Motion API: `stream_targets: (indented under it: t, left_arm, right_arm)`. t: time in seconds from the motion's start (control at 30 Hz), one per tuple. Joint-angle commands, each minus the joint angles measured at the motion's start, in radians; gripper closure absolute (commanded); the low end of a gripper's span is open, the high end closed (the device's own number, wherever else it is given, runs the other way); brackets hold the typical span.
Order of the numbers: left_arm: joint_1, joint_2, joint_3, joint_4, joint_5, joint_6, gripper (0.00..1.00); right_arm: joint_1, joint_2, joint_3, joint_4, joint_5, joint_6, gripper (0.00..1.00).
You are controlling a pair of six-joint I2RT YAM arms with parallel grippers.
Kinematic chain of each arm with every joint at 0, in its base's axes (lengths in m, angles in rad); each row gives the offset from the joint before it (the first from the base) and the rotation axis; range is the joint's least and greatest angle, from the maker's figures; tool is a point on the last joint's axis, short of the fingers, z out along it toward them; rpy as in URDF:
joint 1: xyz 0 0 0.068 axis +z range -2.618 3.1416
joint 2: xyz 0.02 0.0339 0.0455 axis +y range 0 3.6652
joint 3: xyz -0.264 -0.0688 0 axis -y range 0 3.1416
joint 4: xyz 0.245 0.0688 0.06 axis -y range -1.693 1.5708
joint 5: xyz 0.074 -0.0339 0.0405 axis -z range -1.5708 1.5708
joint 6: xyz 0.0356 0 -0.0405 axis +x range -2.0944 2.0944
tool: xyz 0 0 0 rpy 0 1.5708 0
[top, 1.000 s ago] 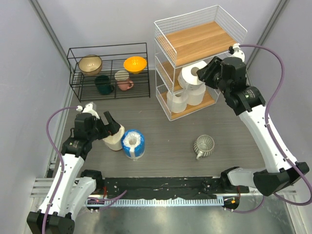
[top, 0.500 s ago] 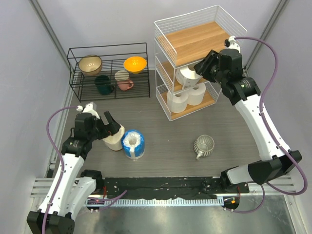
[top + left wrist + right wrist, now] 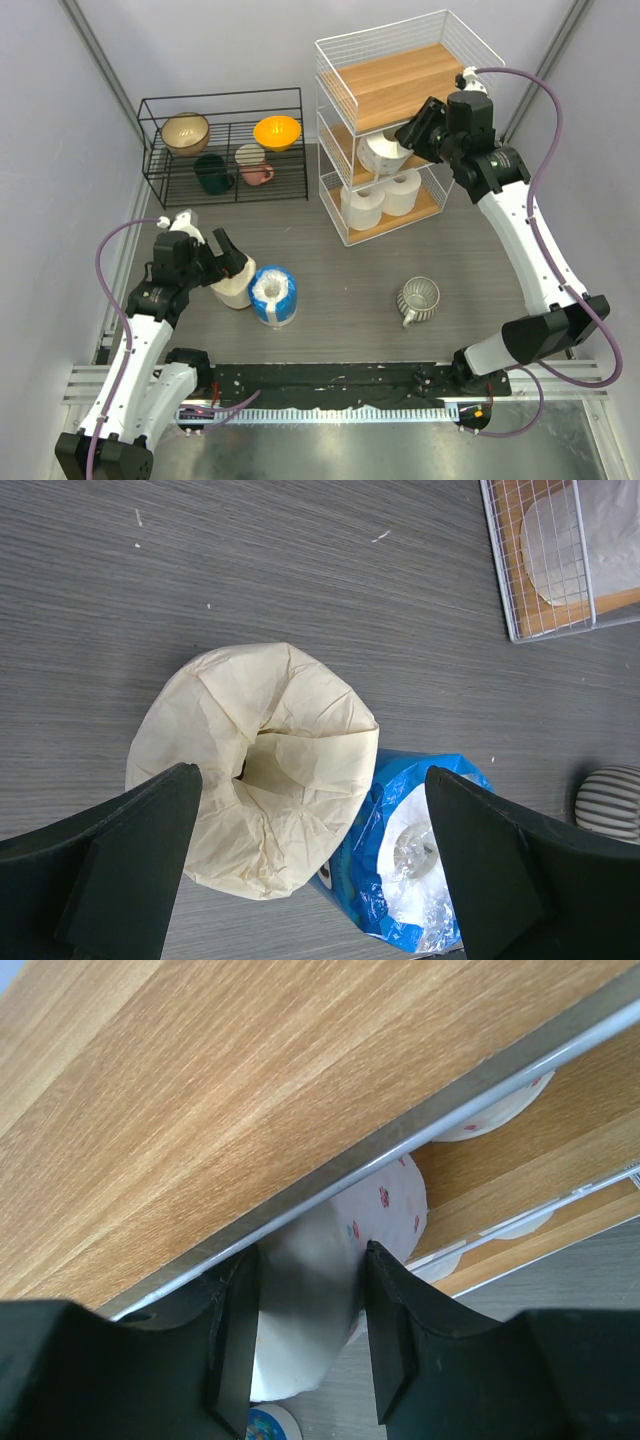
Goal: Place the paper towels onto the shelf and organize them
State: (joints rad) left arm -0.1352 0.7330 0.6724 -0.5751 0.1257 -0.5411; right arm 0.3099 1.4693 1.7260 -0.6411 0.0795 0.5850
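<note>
The tall white wire shelf (image 3: 420, 50) stands at the back right. My right gripper (image 3: 408, 135) is shut on a white paper towel roll (image 3: 384, 153) and holds it at the middle board; in the right wrist view the roll (image 3: 310, 1290) sits between the fingers under the top board (image 3: 200, 1090). Two white rolls (image 3: 383, 198) stand on the bottom board. The cream-beige roll (image 3: 255, 765) and the blue-wrapped roll (image 3: 415, 855) stand side by side on the table. My left gripper (image 3: 310, 860) is open just above them, its fingers straddling both.
A low black wire rack (image 3: 225, 145) with bowls and cups stands at the back left. A grey ribbed cup (image 3: 418, 298) lies on the table in front of the shelf. Grey walls close in on both sides.
My right gripper has moved the white roll a little further in under the shelf's top board, at the middle board. The left arm has not moved.
</note>
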Motion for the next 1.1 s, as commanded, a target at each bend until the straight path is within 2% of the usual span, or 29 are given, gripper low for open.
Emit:
stream_targets:
  t: [0.0,0.17,0.33,0.43,0.7,1.07]
  left_arm:
    - [-0.003,-0.004,0.0,0.032,0.022,0.006,0.0]
    - [-0.001,-0.004,0.0,0.034,0.02,0.006,0.0]
    - [-0.003,-0.003,0.0,0.034,0.02,0.006,0.0]
    - [-0.003,-0.003,0.0,0.034,0.02,0.006,0.0]
    - [-0.003,-0.003,0.0,0.035,0.022,0.006,0.0]
    - [-0.003,-0.003,0.0,0.034,0.018,0.006,0.0]
  right_arm:
    - [-0.006,-0.003,0.008,0.139,-0.026,0.016,0.56]
    - [-0.006,-0.052,-0.118,0.216,-0.012,0.032,0.52]
    - [-0.008,-0.125,-0.235,0.303,-0.001,0.05,0.36]
    - [-0.008,-0.155,-0.278,0.336,0.011,0.055,0.33]
    - [-0.012,-0.262,-0.368,0.415,0.048,0.044,0.3]
    - [-0.014,-0.294,-0.425,0.471,0.022,0.055,0.29]
